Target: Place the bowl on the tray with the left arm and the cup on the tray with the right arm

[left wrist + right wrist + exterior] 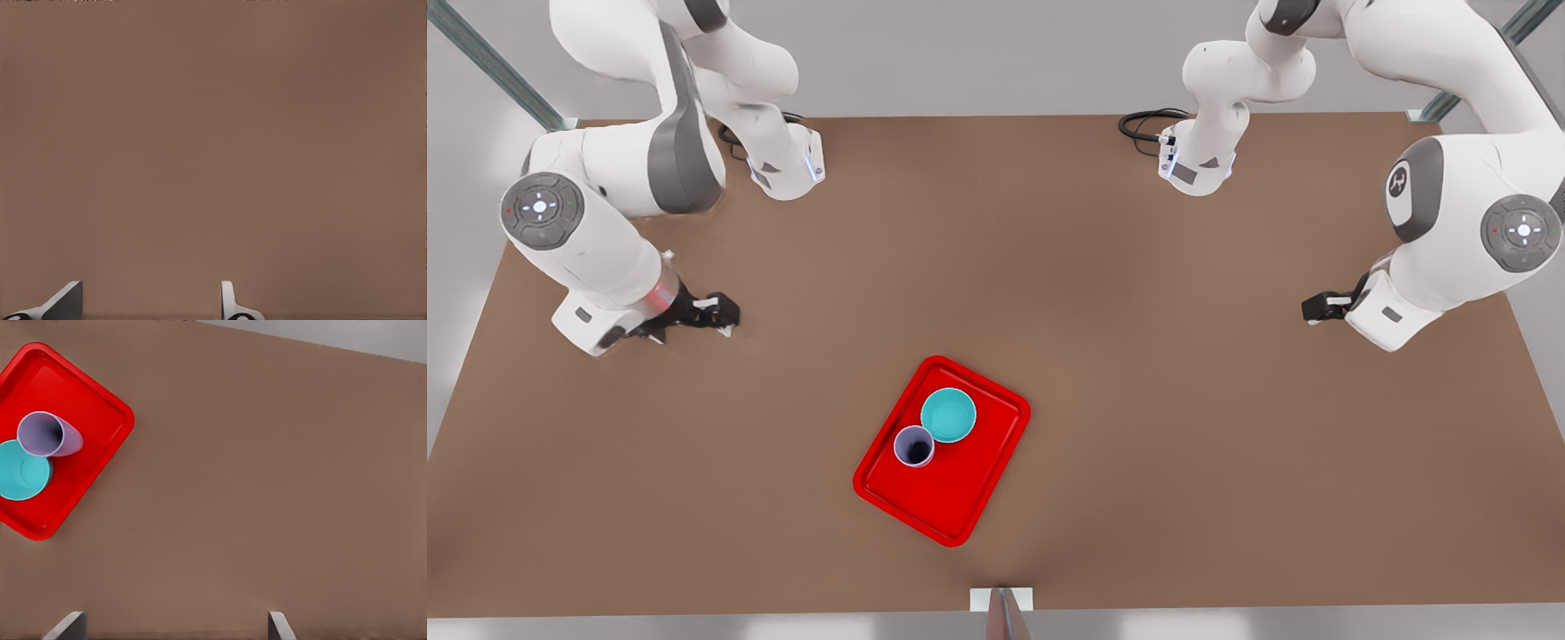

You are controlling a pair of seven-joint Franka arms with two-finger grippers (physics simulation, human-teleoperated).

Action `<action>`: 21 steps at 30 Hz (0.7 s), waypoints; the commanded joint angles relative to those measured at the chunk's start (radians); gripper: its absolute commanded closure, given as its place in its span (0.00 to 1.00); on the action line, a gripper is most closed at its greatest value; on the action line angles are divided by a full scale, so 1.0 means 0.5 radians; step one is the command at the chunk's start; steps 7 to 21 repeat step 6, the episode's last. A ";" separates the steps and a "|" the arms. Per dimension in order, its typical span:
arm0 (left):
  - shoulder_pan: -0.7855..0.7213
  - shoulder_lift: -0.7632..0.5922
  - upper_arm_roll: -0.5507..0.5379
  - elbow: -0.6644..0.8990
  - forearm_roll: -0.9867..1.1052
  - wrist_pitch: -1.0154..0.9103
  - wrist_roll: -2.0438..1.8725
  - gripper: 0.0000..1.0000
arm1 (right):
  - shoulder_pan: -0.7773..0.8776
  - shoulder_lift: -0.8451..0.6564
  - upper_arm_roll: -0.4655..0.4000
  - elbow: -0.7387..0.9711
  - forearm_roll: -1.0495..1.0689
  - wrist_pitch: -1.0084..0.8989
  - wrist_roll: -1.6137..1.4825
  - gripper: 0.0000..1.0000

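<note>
Brown counter [1138, 356]: tray [960, 498] near its front edge, bowl [949, 414] and cup [914, 445] upright on it, touching. Right claw [727, 316] at the front view's left, left claw [1309, 309] opposite; both spread, empty, waiting.
</note>
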 commanded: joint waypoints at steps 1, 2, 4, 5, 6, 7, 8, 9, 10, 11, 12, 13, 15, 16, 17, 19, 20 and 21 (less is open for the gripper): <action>-0.002 0.001 -0.003 0.000 -0.008 0.001 0.000 0.00 | 0.004 -0.020 0.001 0.000 0.000 -0.008 0.000 0.00; 0.007 -0.002 0.006 0.003 -0.072 0.004 0.000 0.00 | -0.003 -0.051 0.001 -0.018 0.003 -0.017 0.000 0.00; 0.013 -0.008 0.006 0.003 -0.115 0.017 0.015 0.00 | 0.001 -0.066 0.001 -0.034 0.009 -0.020 0.003 0.00; 0.013 -0.008 0.003 0.003 -0.115 0.014 0.012 0.00 | 0.001 -0.066 0.001 -0.034 0.009 -0.020 0.003 0.00; 0.013 -0.011 0.003 0.003 -0.112 0.008 0.015 0.00 | 0.004 -0.063 0.001 -0.034 0.009 -0.023 0.003 0.00; 0.013 -0.011 0.003 0.003 -0.112 0.008 0.015 0.00 | 0.004 -0.063 0.001 -0.034 0.009 -0.023 0.003 0.00; 0.013 -0.011 0.003 0.003 -0.112 0.008 0.015 0.00 | 0.004 -0.063 0.001 -0.034 0.009 -0.023 0.003 0.00; 0.013 -0.011 0.003 0.003 -0.112 0.008 0.015 0.00 | 0.004 -0.063 0.001 -0.034 0.009 -0.023 0.003 0.00; 0.013 -0.011 0.003 0.003 -0.112 0.008 0.015 0.00 | 0.004 -0.063 0.001 -0.034 0.009 -0.023 0.003 0.00; 0.013 -0.011 0.003 0.003 -0.112 0.008 0.015 0.00 | 0.004 -0.063 0.001 -0.034 0.009 -0.023 0.003 0.00; 0.013 -0.011 0.003 0.003 -0.112 0.008 0.015 0.00 | 0.004 -0.063 0.001 -0.034 0.009 -0.023 0.003 0.00; 0.013 -0.011 0.003 0.003 -0.112 0.008 0.015 0.00 | 0.004 -0.063 0.001 -0.034 0.009 -0.023 0.003 0.00; 0.013 -0.011 0.003 0.003 -0.112 0.008 0.015 0.00 | 0.004 -0.063 0.001 -0.034 0.009 -0.023 0.003 0.00; 0.013 -0.011 0.003 0.003 -0.112 0.008 0.015 0.00 | 0.004 -0.063 0.001 -0.034 0.009 -0.023 0.003 0.00; 0.013 -0.011 0.003 0.003 -0.112 0.008 0.015 0.00 | 0.004 -0.063 0.001 -0.034 0.009 -0.023 0.003 0.00; 0.013 -0.011 0.003 0.003 -0.112 0.008 0.015 0.00 | 0.004 -0.063 0.001 -0.034 0.009 -0.023 0.003 0.00; 0.013 -0.011 0.003 0.003 -0.112 0.008 0.015 0.00 | 0.004 -0.063 0.001 -0.034 0.009 -0.023 0.003 0.00; 0.013 -0.011 0.003 0.003 -0.112 0.008 0.015 0.00 | 0.004 -0.063 0.001 -0.034 0.009 -0.023 0.003 0.00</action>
